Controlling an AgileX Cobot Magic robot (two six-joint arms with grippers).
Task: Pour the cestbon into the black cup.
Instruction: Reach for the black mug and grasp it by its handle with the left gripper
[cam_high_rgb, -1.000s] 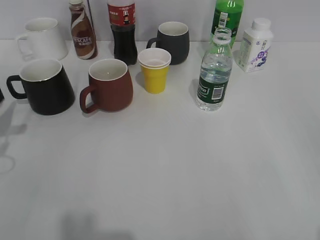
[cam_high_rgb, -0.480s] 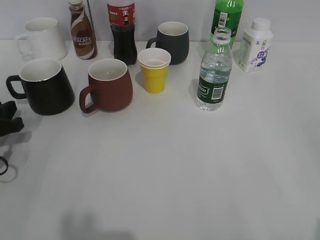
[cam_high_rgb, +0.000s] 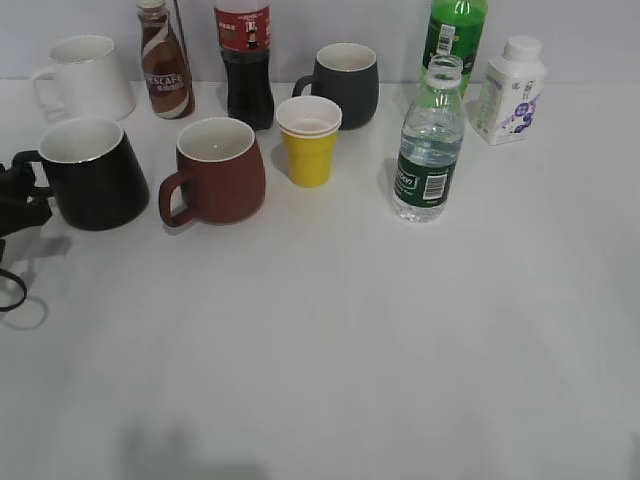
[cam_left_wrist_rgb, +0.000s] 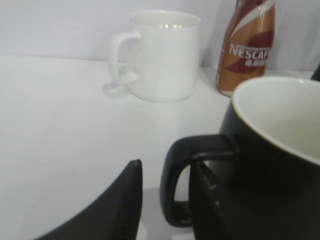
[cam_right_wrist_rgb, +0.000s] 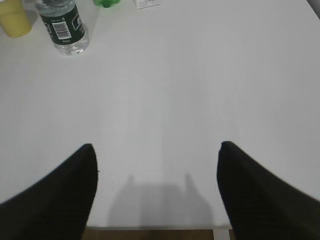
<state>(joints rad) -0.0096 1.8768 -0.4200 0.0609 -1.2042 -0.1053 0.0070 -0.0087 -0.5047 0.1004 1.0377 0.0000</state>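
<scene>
The cestbon (cam_high_rgb: 430, 150), a clear bottle with a dark green label and no cap, stands upright right of centre; its lower part shows in the right wrist view (cam_right_wrist_rgb: 62, 25). The black cup (cam_high_rgb: 95, 175) stands at the left with its handle pointing left. My left gripper (cam_high_rgb: 15, 185) is at that handle. In the left wrist view its fingers (cam_left_wrist_rgb: 165, 172) are open and straddle the handle of the black cup (cam_left_wrist_rgb: 270, 150), with a gap on the left side. My right gripper (cam_right_wrist_rgb: 155, 147) is open and empty over the table's front edge, far from the bottle.
A reddish-brown mug (cam_high_rgb: 220, 170) stands right of the black cup, then a yellow cup (cam_high_rgb: 309, 140). At the back stand a white mug (cam_high_rgb: 85, 78), a Nescafe bottle (cam_high_rgb: 165, 60), a cola bottle (cam_high_rgb: 245, 60), a dark-grey mug (cam_high_rgb: 345, 85), a green soda bottle (cam_high_rgb: 455, 30) and a white milk bottle (cam_high_rgb: 512, 90).
My left gripper has come in from the left edge and moved up to the black cup's handle. The bottle and cups have not moved.
</scene>
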